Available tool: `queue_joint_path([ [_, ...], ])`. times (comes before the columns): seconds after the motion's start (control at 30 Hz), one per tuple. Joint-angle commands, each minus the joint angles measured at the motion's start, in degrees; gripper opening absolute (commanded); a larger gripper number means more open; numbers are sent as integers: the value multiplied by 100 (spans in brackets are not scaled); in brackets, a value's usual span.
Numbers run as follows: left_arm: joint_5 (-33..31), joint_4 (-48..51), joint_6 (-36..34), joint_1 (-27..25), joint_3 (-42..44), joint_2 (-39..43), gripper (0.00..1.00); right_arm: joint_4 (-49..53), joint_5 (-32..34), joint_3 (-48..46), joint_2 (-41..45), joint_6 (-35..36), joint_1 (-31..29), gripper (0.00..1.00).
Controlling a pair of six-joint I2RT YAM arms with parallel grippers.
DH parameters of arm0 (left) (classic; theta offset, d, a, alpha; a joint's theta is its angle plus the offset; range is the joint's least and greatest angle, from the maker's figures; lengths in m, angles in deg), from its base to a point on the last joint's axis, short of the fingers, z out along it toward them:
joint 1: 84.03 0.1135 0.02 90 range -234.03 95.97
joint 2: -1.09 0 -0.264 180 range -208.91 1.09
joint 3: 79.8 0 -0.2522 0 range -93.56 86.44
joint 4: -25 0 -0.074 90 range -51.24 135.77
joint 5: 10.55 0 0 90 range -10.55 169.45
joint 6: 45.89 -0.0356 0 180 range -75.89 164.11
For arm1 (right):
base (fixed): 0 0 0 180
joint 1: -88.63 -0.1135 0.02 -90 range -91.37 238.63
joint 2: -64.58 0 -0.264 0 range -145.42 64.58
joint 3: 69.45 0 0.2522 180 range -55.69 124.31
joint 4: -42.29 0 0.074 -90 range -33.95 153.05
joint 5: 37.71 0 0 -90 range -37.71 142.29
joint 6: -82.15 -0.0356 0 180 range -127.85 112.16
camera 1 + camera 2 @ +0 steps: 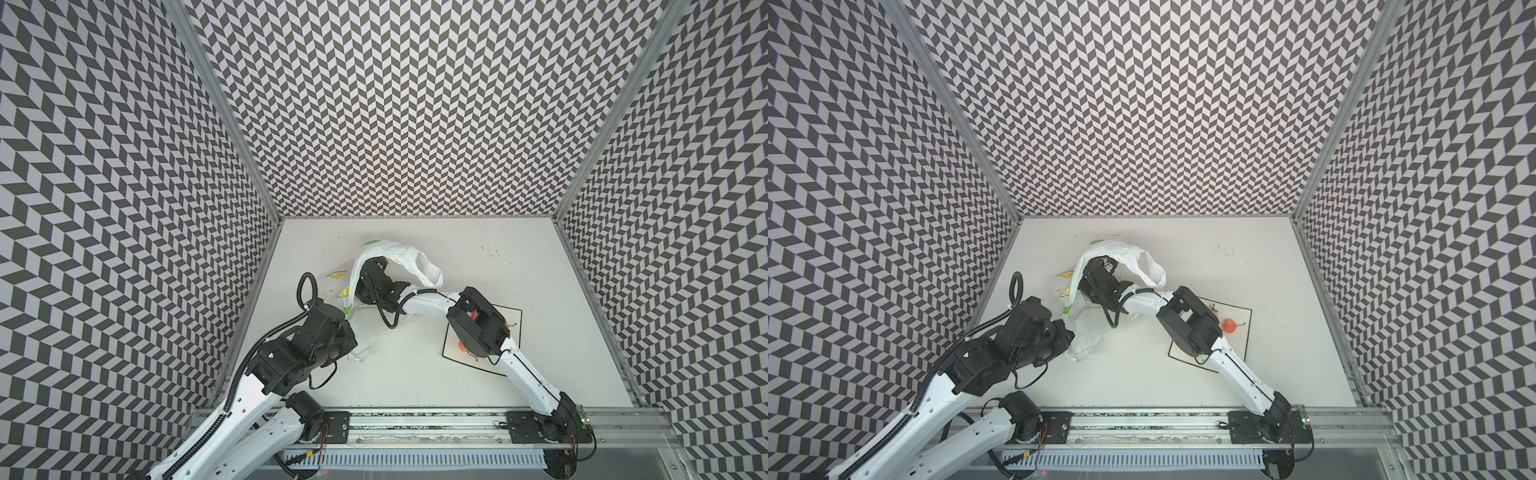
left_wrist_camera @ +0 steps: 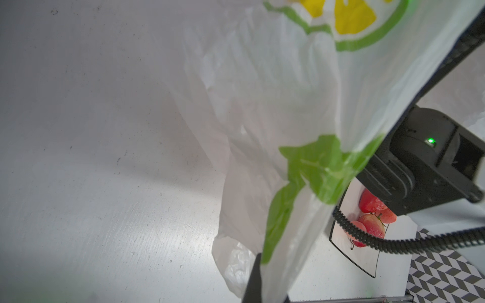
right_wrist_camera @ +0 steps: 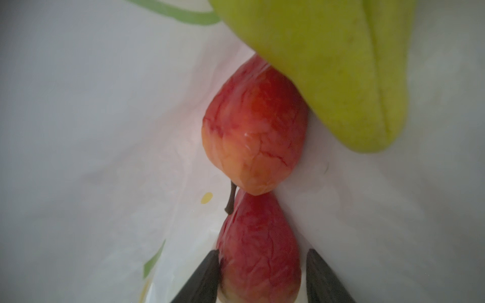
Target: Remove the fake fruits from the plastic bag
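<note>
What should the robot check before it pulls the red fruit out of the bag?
1. Left hand holds the plastic bag up: ok.
2. Right hand inside the bag: ok.
3. Nearer red fruit between its fingers: ok.
4. Fingers squeezed shut on it: not ok, gap on one side.
5. Farther red fruit and green fruit clear of the fingers: ok.
6. Free room on the plate: ok.
</note>
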Motion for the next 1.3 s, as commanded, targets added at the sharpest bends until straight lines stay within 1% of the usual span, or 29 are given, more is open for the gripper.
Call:
queue_joint_path([
  [0.0,-77,101,84,-34,-174,86,0,585,-45,149,-431,-178,-30,52],
  [0.2,-129,210,85,-29,-183,154,0,547,9,132,-356,-2,18,41],
  [0.4,-171,159,150,-31,-16,246,0,394,145,66,69,547,73,31],
  [0.57,-202,-53,199,-34,93,262,0,-72,178,-584,669,748,85,24],
  [0.77,-224,-176,211,-34,149,215,0,-480,189,-1502,1370,1013,72,22],
  [0.83,-224,-203,214,-34,161,221,0,-516,224,-1645,1495,1078,81,23],
  [0.87,-217,-219,217,-34,182,227,0,-534,200,-1664,1500,1088,81,26],
  [0.97,-168,-248,188,-27,184,216,0,-579,77,-1567,1393,968,68,39],
  [1.1,-137,-217,84,-33,127,235,0,-538,-39,-1146,1044,814,8,50],
  [1.27,-83,-147,-24,-34,30,235,0,-434,-274,-463,349,438,-7,57],
])
